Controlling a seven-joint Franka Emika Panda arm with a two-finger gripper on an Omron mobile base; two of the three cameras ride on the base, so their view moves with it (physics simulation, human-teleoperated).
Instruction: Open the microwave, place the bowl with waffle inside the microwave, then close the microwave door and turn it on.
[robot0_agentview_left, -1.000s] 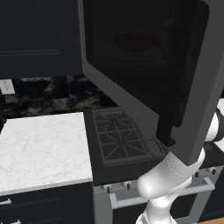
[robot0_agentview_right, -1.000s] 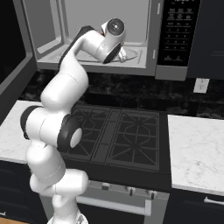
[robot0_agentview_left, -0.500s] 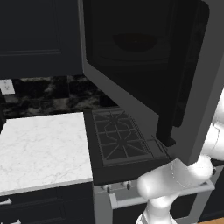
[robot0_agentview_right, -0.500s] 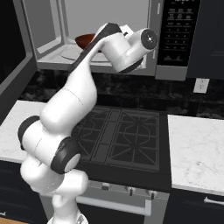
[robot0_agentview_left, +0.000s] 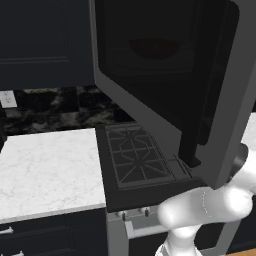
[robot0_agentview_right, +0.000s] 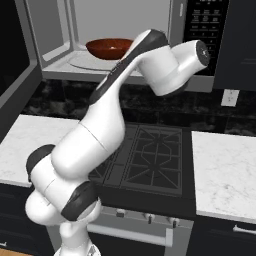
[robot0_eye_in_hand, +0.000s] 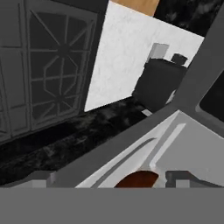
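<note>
We see the microwave mounted above the stove, its cavity exposed and its control panel on the right side of the frame. The microwave door stands swung wide open; in the left base view it crosses the foreground, with its black bar handle along the free edge. The reddish-brown bowl rests on the floor of the cavity, toward the rear and roughly centred on the turntable outline; in the left base view we make it out dimly through the door glass. We cannot resolve the waffle inside the bowl. In the hand view the bowl's rim appears at the bottom, between the two finger tips of the gripper, which stand spread apart with nothing between them: the gripper is released and empty. The white arm reaches up from the base, its wrist just in front of the cavity's lower edge. We judge that opening the door and placing the bowl are done. What remains, by our reading, is to clear the hand from the opening, swing the door shut and press the start control on the panel. White marble counters flank the stove on both sides.
</note>
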